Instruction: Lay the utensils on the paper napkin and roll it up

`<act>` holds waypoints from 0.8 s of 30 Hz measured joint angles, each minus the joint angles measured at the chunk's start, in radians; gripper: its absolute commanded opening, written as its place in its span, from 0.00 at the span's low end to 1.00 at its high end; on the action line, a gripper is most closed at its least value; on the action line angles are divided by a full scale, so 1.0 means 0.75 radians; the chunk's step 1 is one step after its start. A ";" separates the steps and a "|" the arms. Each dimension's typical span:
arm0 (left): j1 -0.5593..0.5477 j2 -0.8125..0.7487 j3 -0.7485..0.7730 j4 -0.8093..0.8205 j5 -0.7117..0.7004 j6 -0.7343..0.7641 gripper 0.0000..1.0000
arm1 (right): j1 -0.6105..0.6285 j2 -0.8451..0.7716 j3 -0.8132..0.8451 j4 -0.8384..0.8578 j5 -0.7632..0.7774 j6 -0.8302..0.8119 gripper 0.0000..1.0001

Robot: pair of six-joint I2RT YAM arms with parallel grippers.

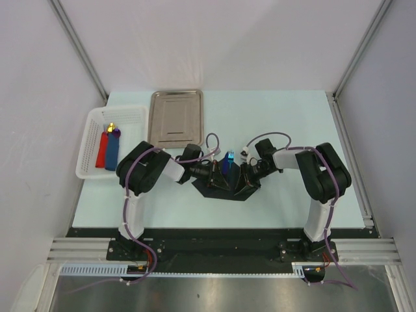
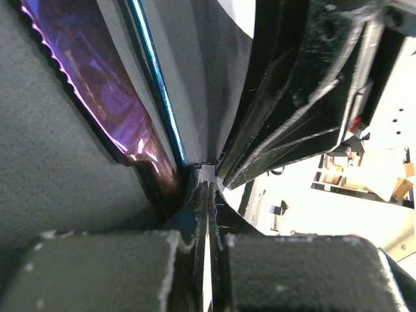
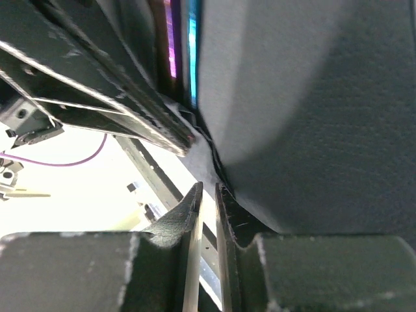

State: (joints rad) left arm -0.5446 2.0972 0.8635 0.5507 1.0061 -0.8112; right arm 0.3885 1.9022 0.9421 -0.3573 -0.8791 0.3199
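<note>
With the left claw clamped on the paper napkin mid-counter, utensils tucked inside, and the right claw barely apart, the roll likely needs both wrists turning together, keeping the paper taut.

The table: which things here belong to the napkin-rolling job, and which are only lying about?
Job: black paper napkin, blue utensil, purple utensil, white basket, red napkin roll, blue napkin roll.
Lying about: tray.

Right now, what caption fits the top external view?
Left tool and right tool meet at the paper napkin, folded around a blue utensil.
</note>
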 measured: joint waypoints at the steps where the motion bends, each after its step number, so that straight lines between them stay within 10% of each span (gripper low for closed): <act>1: 0.000 0.001 0.001 -0.001 0.001 0.001 0.00 | 0.003 -0.008 0.000 0.007 0.005 0.005 0.17; 24: 0.004 0.002 0.014 -0.039 0.007 0.026 0.00 | 0.072 0.024 0.037 0.014 0.032 0.011 0.22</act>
State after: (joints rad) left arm -0.5419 2.0987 0.8742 0.5217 1.0111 -0.7918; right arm 0.4427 1.9205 0.9695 -0.3470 -0.8555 0.3279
